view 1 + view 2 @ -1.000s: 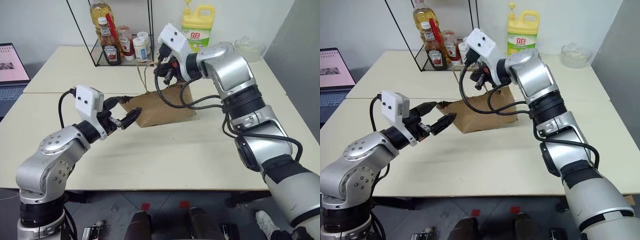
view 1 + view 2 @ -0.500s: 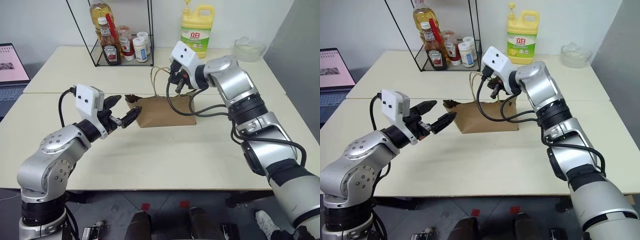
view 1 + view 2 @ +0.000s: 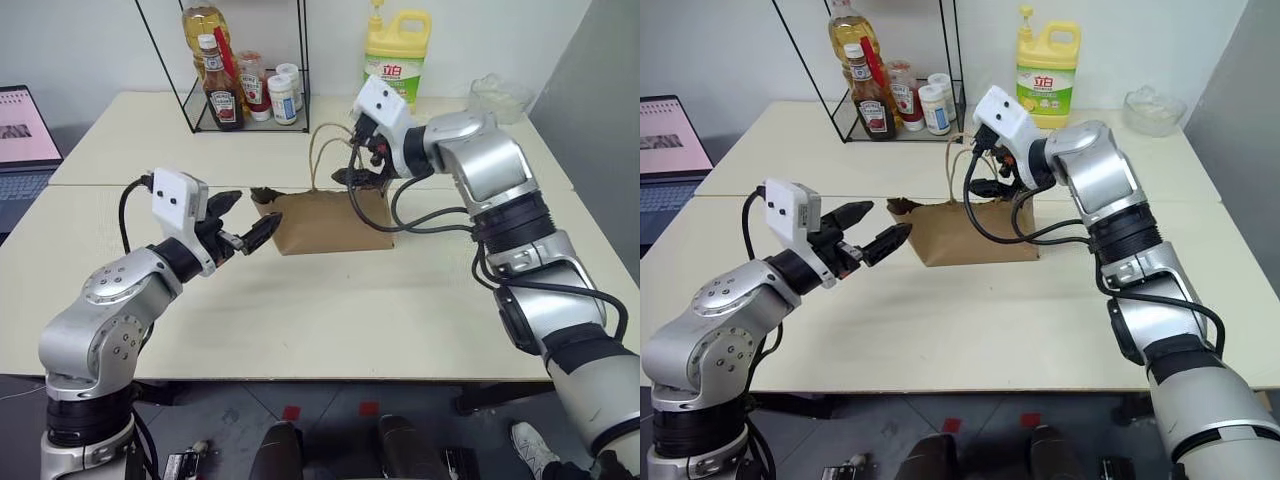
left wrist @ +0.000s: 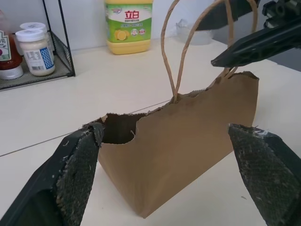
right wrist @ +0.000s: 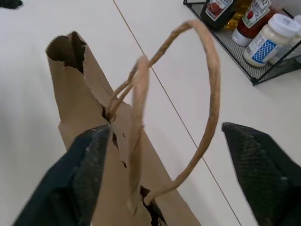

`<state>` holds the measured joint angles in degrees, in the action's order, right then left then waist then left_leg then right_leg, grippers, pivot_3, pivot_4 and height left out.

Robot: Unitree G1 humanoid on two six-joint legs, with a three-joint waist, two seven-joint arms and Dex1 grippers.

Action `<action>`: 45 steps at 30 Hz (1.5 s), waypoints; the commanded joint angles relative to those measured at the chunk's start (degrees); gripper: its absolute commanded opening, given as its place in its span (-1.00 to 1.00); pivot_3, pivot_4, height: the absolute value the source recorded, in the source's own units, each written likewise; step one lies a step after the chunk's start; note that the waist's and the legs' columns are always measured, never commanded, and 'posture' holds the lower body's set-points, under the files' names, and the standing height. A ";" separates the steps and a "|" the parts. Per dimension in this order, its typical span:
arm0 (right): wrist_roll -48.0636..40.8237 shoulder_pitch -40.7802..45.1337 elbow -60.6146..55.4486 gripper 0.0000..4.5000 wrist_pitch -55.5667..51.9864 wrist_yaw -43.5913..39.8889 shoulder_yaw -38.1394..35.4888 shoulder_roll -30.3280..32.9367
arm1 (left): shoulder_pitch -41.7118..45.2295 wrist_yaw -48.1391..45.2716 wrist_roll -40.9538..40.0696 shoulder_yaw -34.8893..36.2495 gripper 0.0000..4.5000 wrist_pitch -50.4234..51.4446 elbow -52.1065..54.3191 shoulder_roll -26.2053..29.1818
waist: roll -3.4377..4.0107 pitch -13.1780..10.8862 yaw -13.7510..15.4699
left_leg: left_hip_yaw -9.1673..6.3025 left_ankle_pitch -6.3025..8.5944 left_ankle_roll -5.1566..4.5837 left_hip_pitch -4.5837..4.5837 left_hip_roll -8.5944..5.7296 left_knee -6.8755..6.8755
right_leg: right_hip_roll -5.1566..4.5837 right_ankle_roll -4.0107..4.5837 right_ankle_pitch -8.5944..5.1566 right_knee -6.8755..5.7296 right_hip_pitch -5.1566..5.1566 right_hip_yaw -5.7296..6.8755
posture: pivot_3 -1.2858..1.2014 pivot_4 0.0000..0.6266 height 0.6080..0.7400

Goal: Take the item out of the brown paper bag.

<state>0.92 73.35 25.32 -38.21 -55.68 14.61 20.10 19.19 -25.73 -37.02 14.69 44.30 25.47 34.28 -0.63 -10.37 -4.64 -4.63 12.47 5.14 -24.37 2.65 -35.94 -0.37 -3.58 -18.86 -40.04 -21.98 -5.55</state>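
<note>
The brown paper bag (image 3: 330, 222) stands upright on the cream table (image 3: 330, 310), its torn mouth open and its two loop handles (image 3: 323, 152) sticking up. The item is hidden inside it. My right gripper (image 3: 358, 162) hovers over the bag's right end, open; in the right wrist view its fingers (image 5: 80, 179) stand wide on either side of the loose handles (image 5: 209, 94). My left gripper (image 3: 245, 217) is open and level at the bag's left end, with its fingertips (image 4: 77, 172) spread across the bag's width (image 4: 188, 146) and apart from the paper.
A wire rack (image 3: 240, 110) with ketchup, oil and small jars stands at the back left. A yellow detergent jug (image 3: 394, 62) and a glass bowl (image 3: 497, 95) are behind the bag. A laptop (image 3: 20, 130) sits at the far left.
My right gripper has opened and let go of the handles after moving right and down. The bag, hanging tilted a second ago, now rests flat on the table. The left arm stayed still.
</note>
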 commanded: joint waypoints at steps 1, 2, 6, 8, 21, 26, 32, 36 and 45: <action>-2.97 -1.17 -7.80 0.99 -3.90 -2.17 -2.09 2.40 | 2.01 -1.46 0.34 -0.30 1.00 -1.28 -0.31 1.24 | -0.01 0.00 0.01 | 0.00 0.00 0.00 0.00 0.00 0.00 | 0.00 0.00 0.00 0.01 0.00 0.00 | 0.03 -0.52 1.00; -3.82 -1.69 -9.75 0.99 -5.25 -2.64 -2.45 3.17 | 2.32 -2.04 0.32 -0.44 1.00 -1.23 -0.71 1.60 | -0.01 -0.01 0.04 | -0.01 0.00 0.00 0.00 0.00 0.00 | 0.00 0.00 0.00 0.01 0.00 0.01 | 0.03 -0.52 1.00; -7.96 -3.48 -16.75 0.99 -10.87 -3.20 -4.90 6.09 | 3.47 -4.26 0.06 -0.90 1.00 -0.80 -2.04 2.95 | -0.01 -0.01 0.00 | 0.00 0.00 -0.01 0.00 0.00 0.00 | 0.01 0.00 0.00 0.01 0.00 0.00 | 0.03 -0.52 1.00; -10.16 -4.77 -20.42 0.99 -13.95 -2.26 -7.34 7.37 | 4.26 -5.23 -0.05 -0.89 1.00 -0.51 -2.75 3.75 | -0.02 -0.01 0.00 | -0.01 0.00 -0.01 0.00 0.00 0.00 | 0.01 0.00 0.00 0.01 0.00 0.01 | 0.03 -0.52 1.00; -11.62 -38.60 -56.27 0.99 -17.22 23.95 -22.37 2.51 | 23.22 -15.95 13.32 -8.74 1.00 -14.03 -29.45 12.24 | -0.12 -0.06 1.40 | -0.06 0.00 -0.01 0.00 -0.02 -0.04 | 0.05 -0.01 -0.01 0.07 0.10 0.03 | 0.03 -0.52 1.00; -6.76 -55.26 -63.40 0.99 -9.15 33.12 -14.65 -3.69 | 41.16 -18.87 25.58 -17.92 1.00 -29.14 -55.33 6.37 | -0.21 -0.04 2.22 | -0.11 -0.02 -0.01 -0.05 -0.03 -0.06 | 0.09 -0.01 -0.01 0.07 0.08 0.08 | 0.03 -0.52 1.00; -5.78 -62.18 -66.31 0.99 -6.29 35.27 -11.16 -3.10 | 54.63 -22.23 36.58 -25.09 1.00 -44.52 -80.06 -0.28 | -0.23 -0.05 1.83 | -0.05 -0.01 -0.02 -0.08 -0.06 -0.06 | 0.08 -0.01 -0.02 0.09 0.01 0.02 | 0.03 -0.52 1.00; -6.71 -63.62 -67.46 0.99 -6.59 36.33 -11.51 -3.33 | 58.01 -25.19 41.50 -27.98 1.00 -49.56 -87.76 -3.16 | -0.24 -0.06 1.44 | -0.07 -0.01 -0.02 -0.09 -0.05 -0.03 | 0.10 -0.02 -0.02 0.09 0.00 0.01 | 0.03 -0.52 1.00; -8.30 -64.29 -66.81 0.99 -5.68 36.33 -10.96 -3.97 | 57.01 -42.58 43.66 -29.63 1.00 -50.16 -87.49 -4.38 | -0.24 -0.06 1.29 | -0.08 -0.01 -0.03 -0.11 -0.03 -0.03 | 0.12 -0.01 -0.02 0.07 -0.02 0.01 | 0.03 -0.52 1.00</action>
<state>-6.48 8.25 -40.29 -45.35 -19.63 3.66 16.40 75.72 -64.07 7.47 -15.49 -5.56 -65.04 29.56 -0.87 -10.43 -3.35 -4.71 12.46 5.11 -24.48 2.62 -35.97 -0.25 -3.60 -18.88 -39.97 -22.01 -5.54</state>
